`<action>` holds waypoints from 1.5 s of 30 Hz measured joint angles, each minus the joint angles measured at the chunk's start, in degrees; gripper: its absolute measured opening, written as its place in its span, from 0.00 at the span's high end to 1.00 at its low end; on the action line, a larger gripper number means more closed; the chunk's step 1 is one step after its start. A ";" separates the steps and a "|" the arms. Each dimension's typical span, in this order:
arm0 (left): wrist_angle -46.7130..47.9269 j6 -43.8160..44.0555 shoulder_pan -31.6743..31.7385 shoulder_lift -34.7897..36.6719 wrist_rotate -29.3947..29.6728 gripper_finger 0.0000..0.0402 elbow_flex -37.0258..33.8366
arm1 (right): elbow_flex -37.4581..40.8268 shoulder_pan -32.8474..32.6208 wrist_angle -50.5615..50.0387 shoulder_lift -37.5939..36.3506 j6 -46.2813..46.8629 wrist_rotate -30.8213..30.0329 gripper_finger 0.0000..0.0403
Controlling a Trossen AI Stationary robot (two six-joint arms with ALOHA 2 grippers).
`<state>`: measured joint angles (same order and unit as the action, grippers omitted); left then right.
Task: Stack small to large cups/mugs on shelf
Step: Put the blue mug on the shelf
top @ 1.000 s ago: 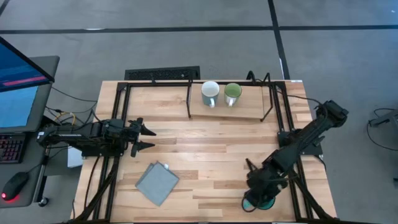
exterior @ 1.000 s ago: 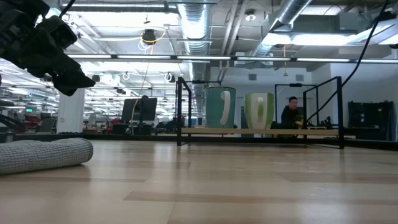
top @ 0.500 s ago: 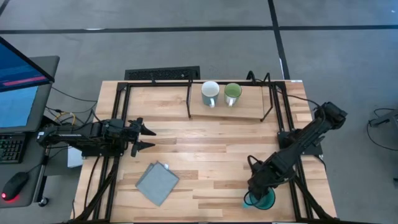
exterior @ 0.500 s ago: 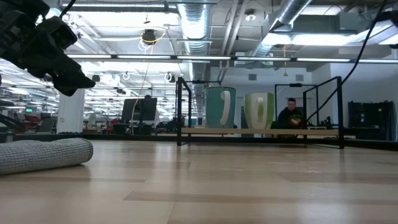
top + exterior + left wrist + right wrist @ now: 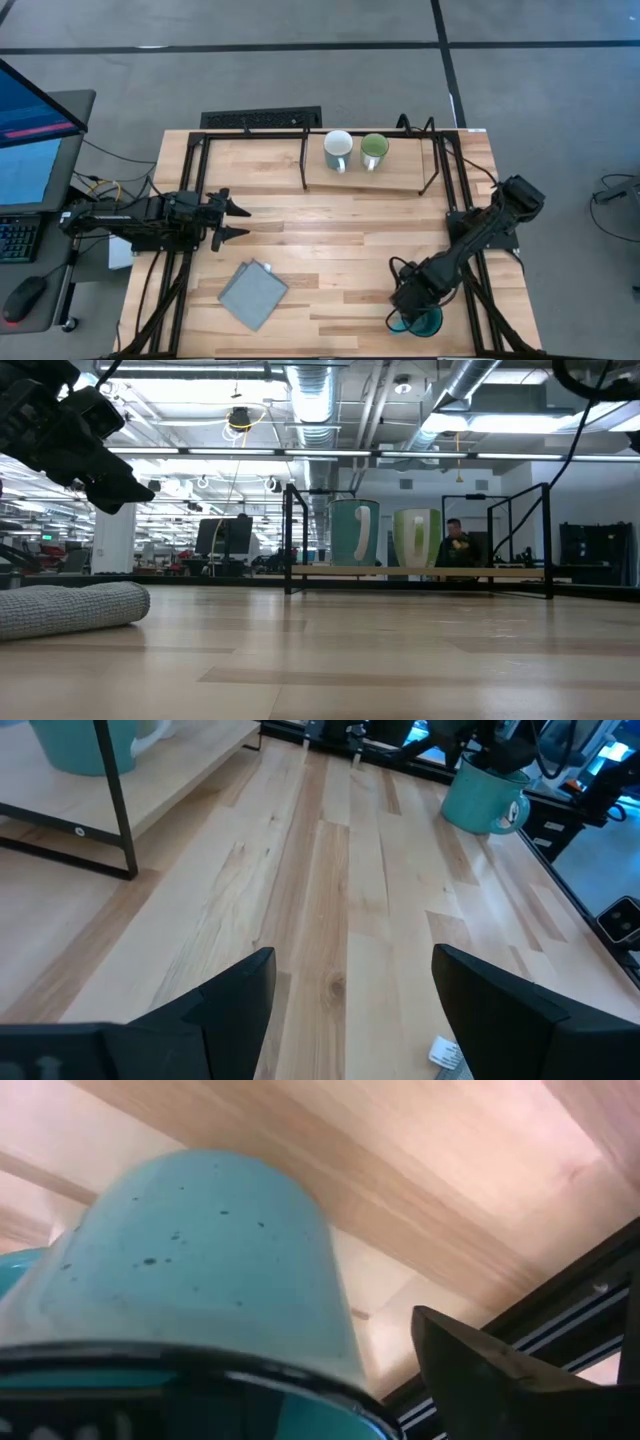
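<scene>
My right gripper [image 5: 402, 308] sits over the teal mug [image 5: 424, 322] at the counter's near right corner, mostly hiding it; can't tell if the fingers grip it. Left gripper [image 5: 236, 221] hovers spread, empty. White mug [image 5: 338, 150] and green mug [image 5: 374, 150] stand on the shelf [image 5: 400, 178].

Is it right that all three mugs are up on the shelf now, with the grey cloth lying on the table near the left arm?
Not quite. Only two mugs, the white mug and the green mug, stand on the shelf. The teal mug is down on the table's front right corner, at the right gripper, as the high view shows. The grey cloth does lie on the table near the left arm.
</scene>
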<state>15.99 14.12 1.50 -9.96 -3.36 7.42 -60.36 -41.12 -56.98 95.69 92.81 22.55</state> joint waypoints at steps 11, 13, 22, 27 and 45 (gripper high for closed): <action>0.00 -1.04 0.00 -0.02 0.32 0.35 0.00 | -0.01 1.13 0.27 0.19 -2.22 0.15 0.77; 0.01 -1.06 0.00 -0.02 0.34 0.35 0.00 | -0.17 1.13 0.66 0.02 -2.49 0.29 0.83; 0.02 -1.09 -0.01 -0.02 0.73 0.35 0.00 | -0.33 1.18 0.94 -0.11 -2.57 0.58 0.89; 0.02 -1.90 0.00 -0.02 1.18 0.35 0.00 | -0.26 2.82 0.23 -0.05 -3.73 1.38 0.90; 0.02 -1.87 -0.02 -0.02 1.18 0.35 0.00 | -2.80 16.24 -19.32 -5.83 -21.59 -5.65 0.91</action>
<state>16.01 12.26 1.48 -9.98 -2.17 7.42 -63.16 -24.88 -76.30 89.86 71.21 16.90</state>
